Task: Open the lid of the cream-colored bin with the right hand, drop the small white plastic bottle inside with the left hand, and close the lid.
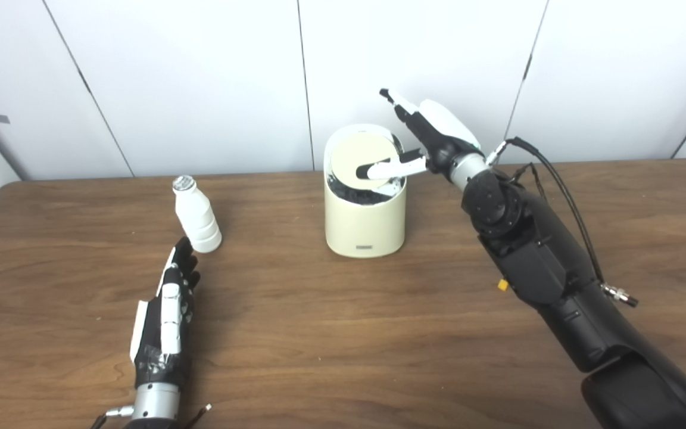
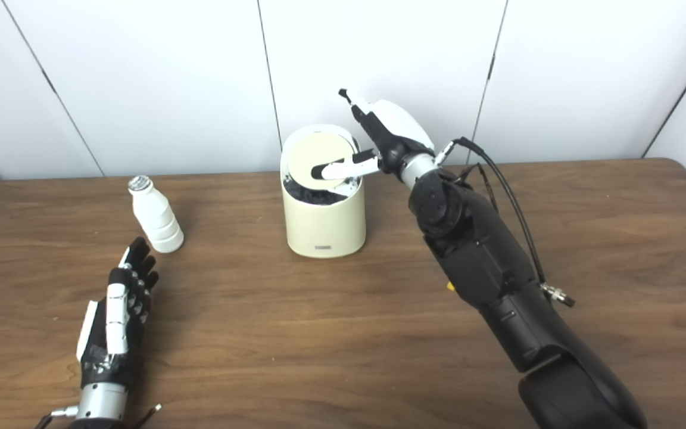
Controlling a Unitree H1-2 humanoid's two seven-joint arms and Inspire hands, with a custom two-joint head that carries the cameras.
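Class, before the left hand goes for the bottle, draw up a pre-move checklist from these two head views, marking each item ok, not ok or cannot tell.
1. Lid tipped open, dark inside of the bin showing: ok.
2. Right hand at the lid, one finger lying across it: ok.
3. Opening wide enough for the bottle: cannot tell.
4. Small white bottle upright on the table, left of the bin, capped: ok.
5. Left hand free, fingers extended toward the bottle, holding nothing: ok.
6. Left hand touching the bottle: cannot tell; its fingertips end just at the base.
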